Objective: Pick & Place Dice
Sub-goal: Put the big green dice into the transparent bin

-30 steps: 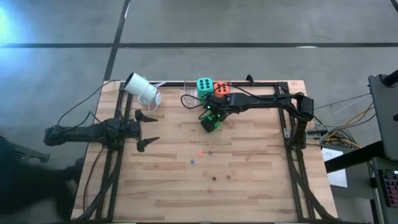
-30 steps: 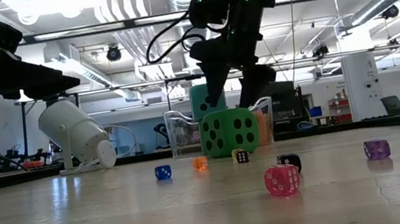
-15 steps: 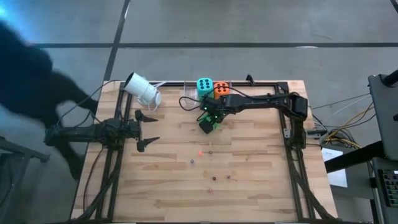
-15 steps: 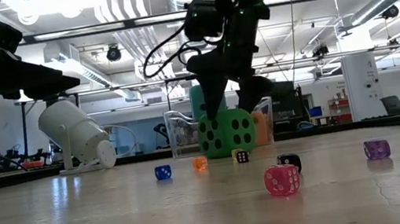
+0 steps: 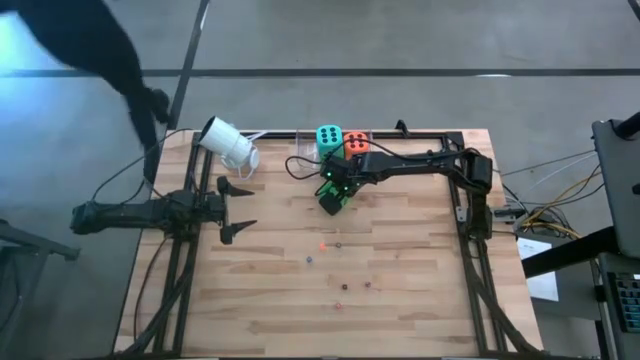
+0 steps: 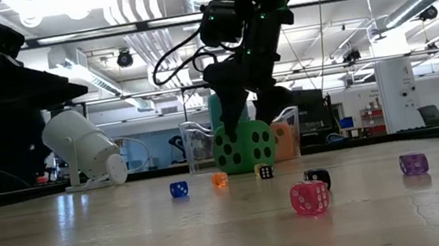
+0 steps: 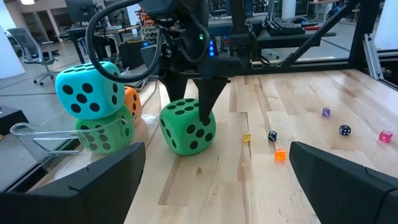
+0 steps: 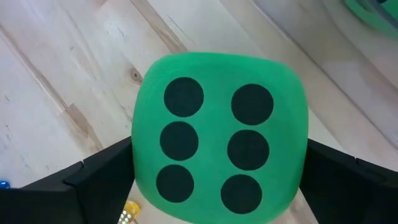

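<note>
Right gripper (image 6: 243, 118) spread wide, straddling soft green cube die (image 6: 244, 146), 6-pip face up, on table. 4 large dice counted: 2 green, 1 teal, 1 orange-red.

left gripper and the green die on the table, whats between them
Nothing but bare wood. The left wrist view shows an uncluttered stretch from the left gripper to the green die; the tiny dice sit off to one side.
</note>
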